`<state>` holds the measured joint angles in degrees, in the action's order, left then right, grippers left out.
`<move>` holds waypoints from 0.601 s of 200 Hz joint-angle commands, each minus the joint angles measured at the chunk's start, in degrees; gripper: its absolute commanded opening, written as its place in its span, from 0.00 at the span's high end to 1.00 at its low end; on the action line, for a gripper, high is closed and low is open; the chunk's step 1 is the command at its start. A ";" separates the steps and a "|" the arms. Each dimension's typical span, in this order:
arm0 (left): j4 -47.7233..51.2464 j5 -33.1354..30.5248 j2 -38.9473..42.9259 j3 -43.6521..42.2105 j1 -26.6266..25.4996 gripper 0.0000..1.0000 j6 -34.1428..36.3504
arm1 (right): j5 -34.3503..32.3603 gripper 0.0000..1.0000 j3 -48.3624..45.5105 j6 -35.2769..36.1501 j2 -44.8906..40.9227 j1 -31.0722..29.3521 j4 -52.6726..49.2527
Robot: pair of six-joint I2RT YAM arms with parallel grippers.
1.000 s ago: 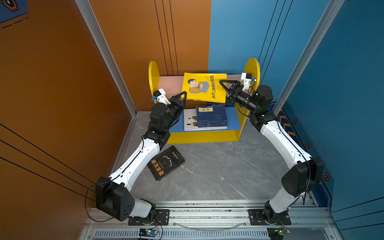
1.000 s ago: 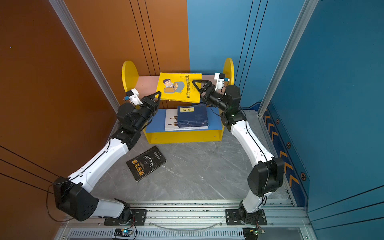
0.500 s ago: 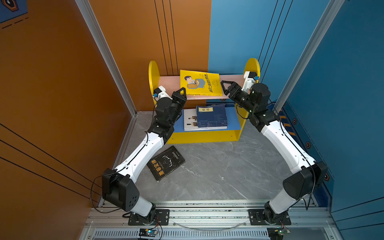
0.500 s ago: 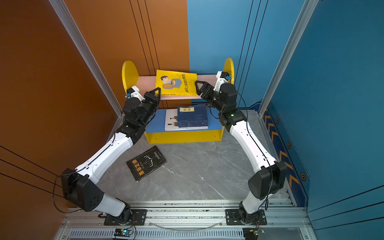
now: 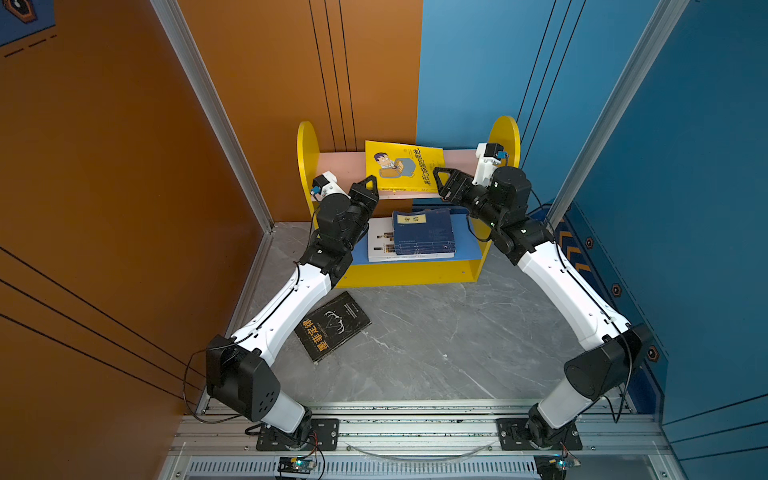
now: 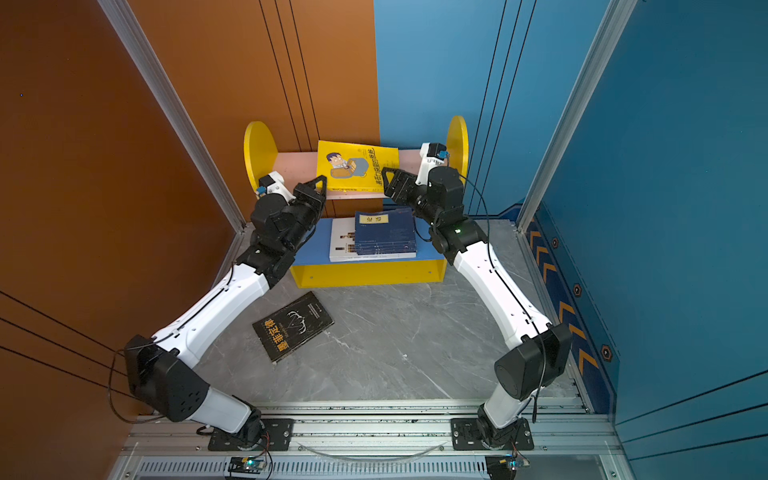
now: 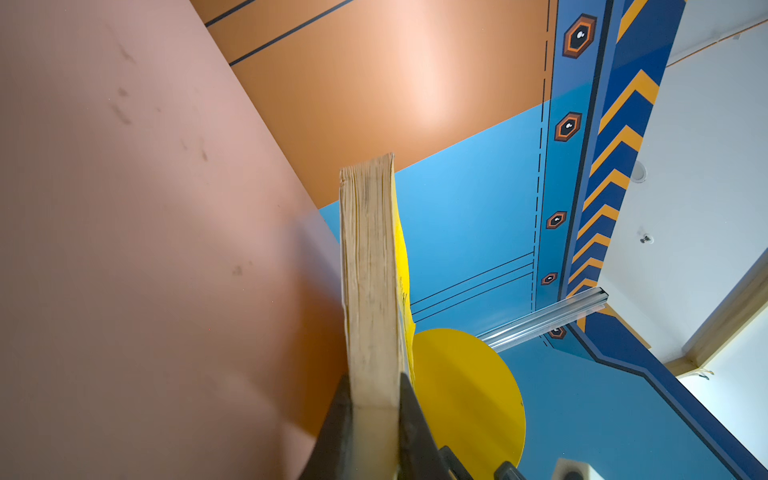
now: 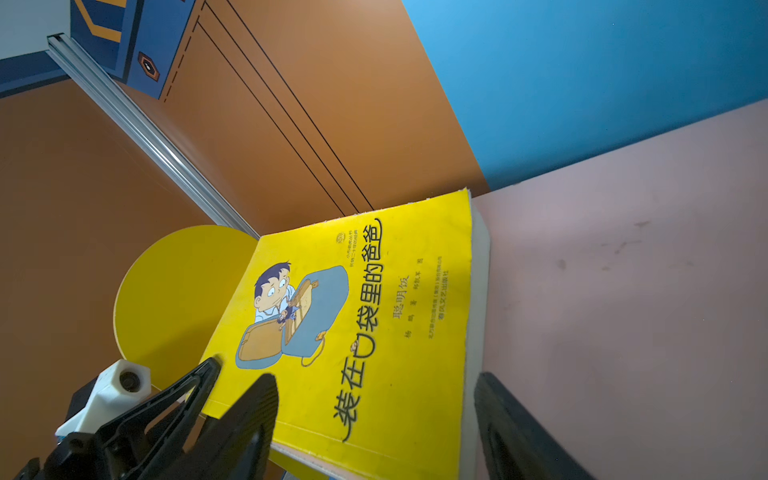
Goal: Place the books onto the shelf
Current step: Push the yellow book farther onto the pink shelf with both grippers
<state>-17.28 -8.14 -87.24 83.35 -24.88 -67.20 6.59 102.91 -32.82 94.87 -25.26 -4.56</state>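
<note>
On the shelf's (image 5: 305, 158) pink upper board (image 5: 340, 166), near its middle, the yellow cartoon-cover book (image 5: 401, 166) lies cover up. The left end effector (image 5: 371, 183) is clamped on its near corner, probably to steady it while it settles. Whether it rests fully flat is unclear. The right end effector (image 5: 442, 185) stands spread at the other near corner, gripping nothing. Navy books (image 5: 424, 230) and a white book (image 5: 380, 245) are stacked on the blue lower board (image 5: 467, 249). The black book (image 5: 332, 326) waits on the bench (image 5: 436, 340).

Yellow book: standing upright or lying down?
Lying down: the yellow book faces cover up on the pink upper board, left gripper shut on its edge. Fully flat? Cannot tell.
</note>
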 commanded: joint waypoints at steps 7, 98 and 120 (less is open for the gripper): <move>0.95 2.58 -1.00 2.59 -0.76 1.00 1.32 | -4.96 0.24 1.85 4.32 0.23 -1.19 -2.77; 3.37 0.77 -0.76 2.89 -2.47 0.60 4.70 | -17.02 0.30 2.03 10.13 0.73 -4.45 -6.27; 4.72 -0.16 0.09 2.75 -2.12 0.38 5.85 | -19.53 0.31 2.03 12.19 0.85 -5.24 -7.28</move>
<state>-16.49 -7.38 -88.38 85.38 -27.03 -64.49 -6.66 103.46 -25.17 95.26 -29.30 -8.40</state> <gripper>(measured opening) 0.511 0.695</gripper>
